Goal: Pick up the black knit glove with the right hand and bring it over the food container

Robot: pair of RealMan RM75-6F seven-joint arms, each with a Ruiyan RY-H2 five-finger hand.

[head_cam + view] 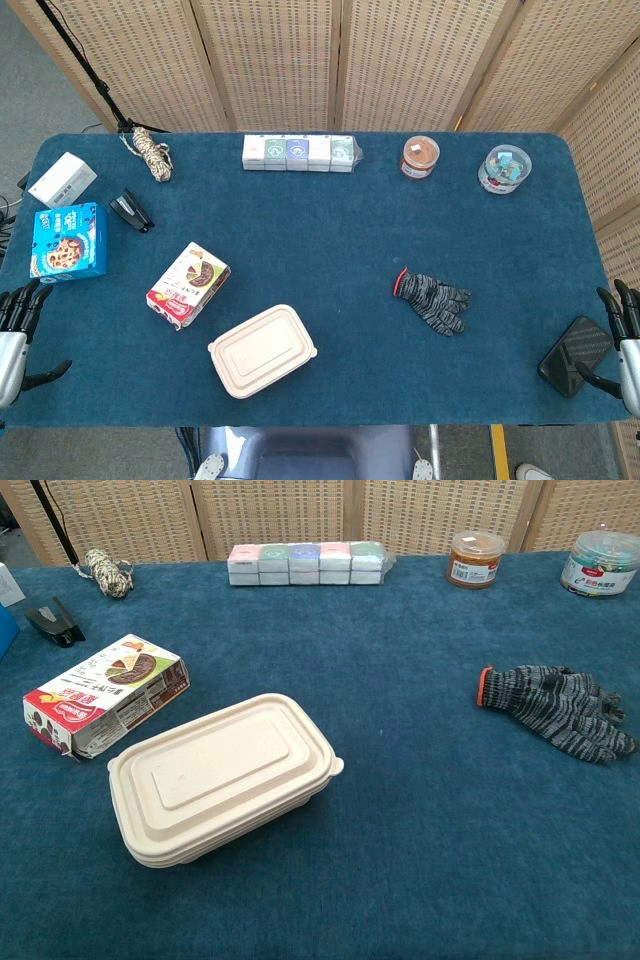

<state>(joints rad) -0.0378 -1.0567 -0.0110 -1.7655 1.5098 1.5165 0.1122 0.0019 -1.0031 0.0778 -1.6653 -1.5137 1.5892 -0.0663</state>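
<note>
Your right hand [622, 335] sits at the table's right edge, fingers spread, holding nothing, just beside a black phone [576, 355]. Your left hand [15, 330] waits at the left edge, also released and empty. The glove [434, 299] lies flat on the blue cloth, well apart from both hands. The container [262, 351] sits closed to the glove's left, nearer the front edge.
</note>
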